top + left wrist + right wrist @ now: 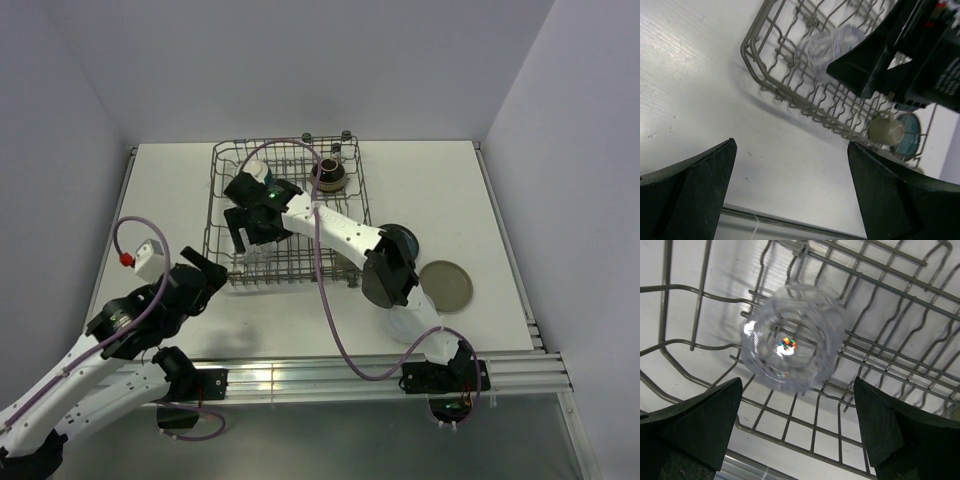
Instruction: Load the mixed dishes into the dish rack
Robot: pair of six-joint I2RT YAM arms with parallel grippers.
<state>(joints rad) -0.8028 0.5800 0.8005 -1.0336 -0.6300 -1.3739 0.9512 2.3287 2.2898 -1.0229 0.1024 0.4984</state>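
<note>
The clear glass [792,342] sits inside the dish rack [213,200], just ahead of the right gripper [798,390] and centred between its two dark fingers. They stand wide apart and touch nothing, so the glass rests on the wire floor by its own weight. It looks thin-walled, smooth and faintly ribbed, with a bright glint in the middle. One round end faces the wrist, but I cannot tell whether that is the mouth or the base. I'd judge it light, rigid, slick and the most breakable piece here. If it needs reseating, the safe hold is across the straight wall near the middle, squeezed gently, because hard pads could skate off the wet-looking surface. The rack is stiff grey wire, open-meshed with upright tines, so a rounded thing can roll or lean between the bars. Well beyond the right jaws, at the far side of the basket, sits a dark brown bowl [328,175], glossy and heavier-looking, best taken by its rim. The left gripper [791,144] hangs over bare white table with its jaws spread wide and nothing between them. The rack's corner lies ahead of it. Past its right finger an olive-grey mug [886,131] shows through the wires, matte, thick and sturdy. A flat beige plate [445,285] lies on the table far from both jaws. It is thin-edged and awkward to lift except by the lip.
</note>
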